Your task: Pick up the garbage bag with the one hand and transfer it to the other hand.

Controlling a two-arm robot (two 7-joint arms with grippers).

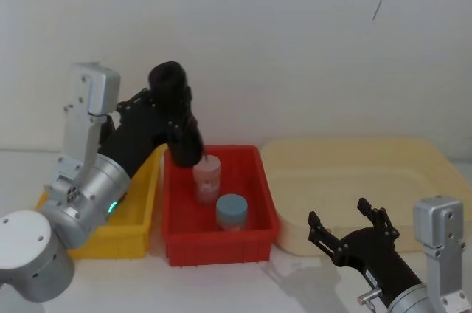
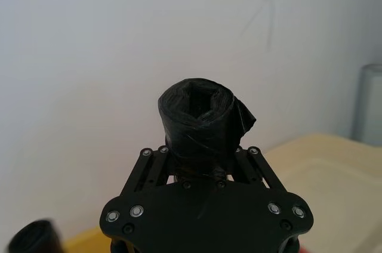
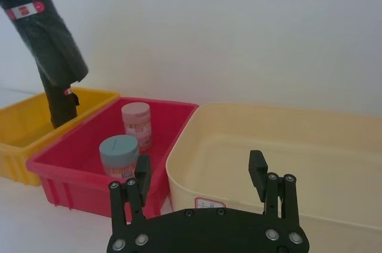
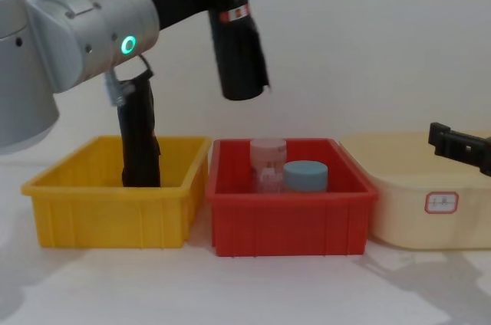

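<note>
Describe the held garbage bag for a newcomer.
Find the yellow plastic bin on the left. Above it and the red plastic bin, the left end effector clamps a black garbage bag roll in mid-air; its twin roll stands inside the yellow bin.

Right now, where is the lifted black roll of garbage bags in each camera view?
Head view: roll left of centre, over the red bin's left edge.
Left wrist view: roll centre, end-on, in the left pincer.
Right wrist view: roll tilted, above the yellow bin.
Chest view: roll top centre, above the red bin.
Shared landmark: the cream tub, on the roll's right.
</note>
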